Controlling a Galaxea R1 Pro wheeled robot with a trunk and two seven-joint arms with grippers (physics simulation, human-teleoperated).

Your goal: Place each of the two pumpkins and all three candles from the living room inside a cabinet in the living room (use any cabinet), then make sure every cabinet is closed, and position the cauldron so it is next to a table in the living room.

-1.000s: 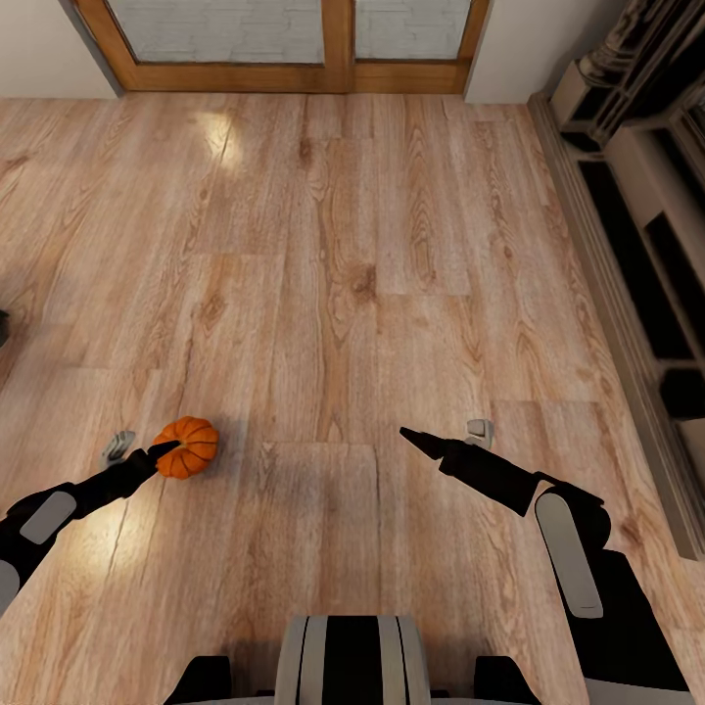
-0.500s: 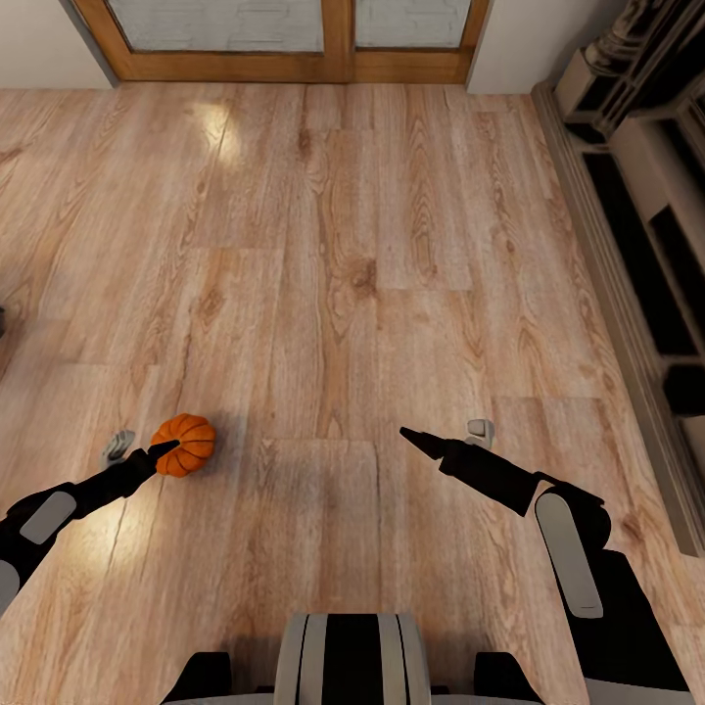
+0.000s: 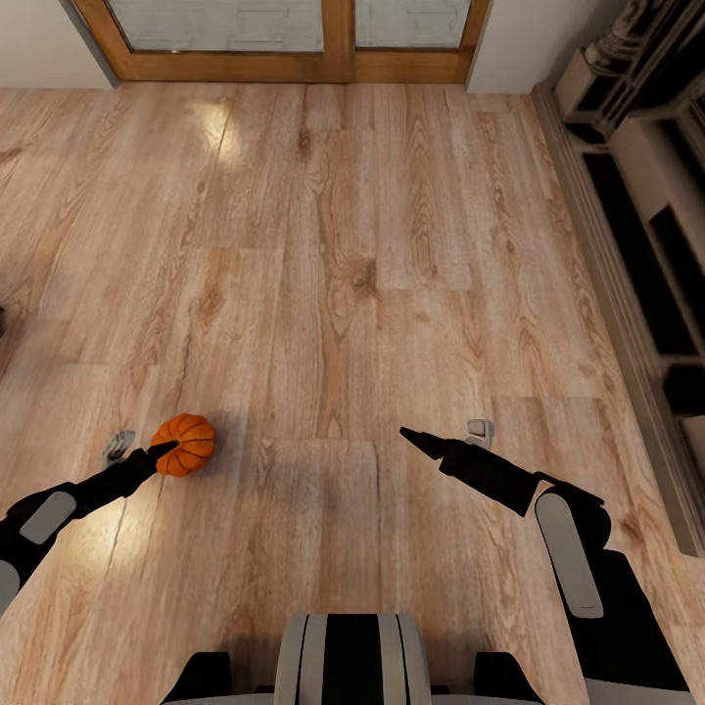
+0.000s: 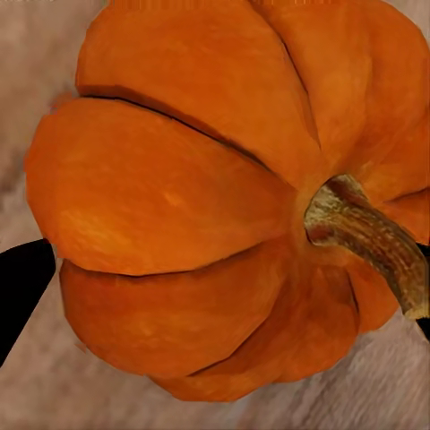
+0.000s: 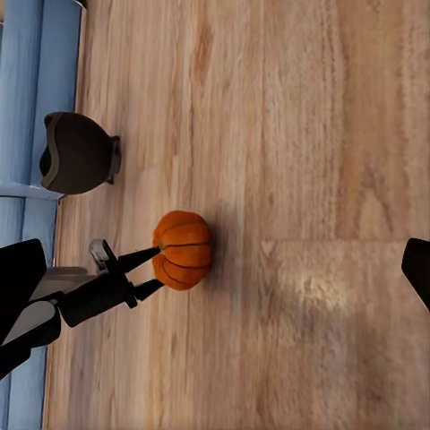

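Left gripper (image 3: 168,449) — lower left of the head view, fingers closed about one pumpkin (image 3: 184,445); in the right wrist view the two dark fingertips sit against the pumpkin's side, one above and one below. The left wrist view has the ribbed orange body and brown stem pressed close to the lens.

Floor (image 3: 352,255) — pale wood planks across most of the head view; wood-framed glass door along the top edge.

Shelving unit (image 3: 646,225) — dark and grey, right edge of the head view; not the low brown cabinet, as far as can be judged.

Right gripper (image 3: 406,434) — centre right, lower half; fingers spread wide in the right wrist view, holding nothing.

Cauldron (image 5: 76,152) — black pot, upper left of the right wrist view, well apart from the pumpkin.

Change: over the last second the whole head view slid slightly, so the camera moved; in the last half second nothing shifted and the grasp stayed put. Judgement — the pumpkin is secured; carrying it to a cabinet comes next, none in sight.
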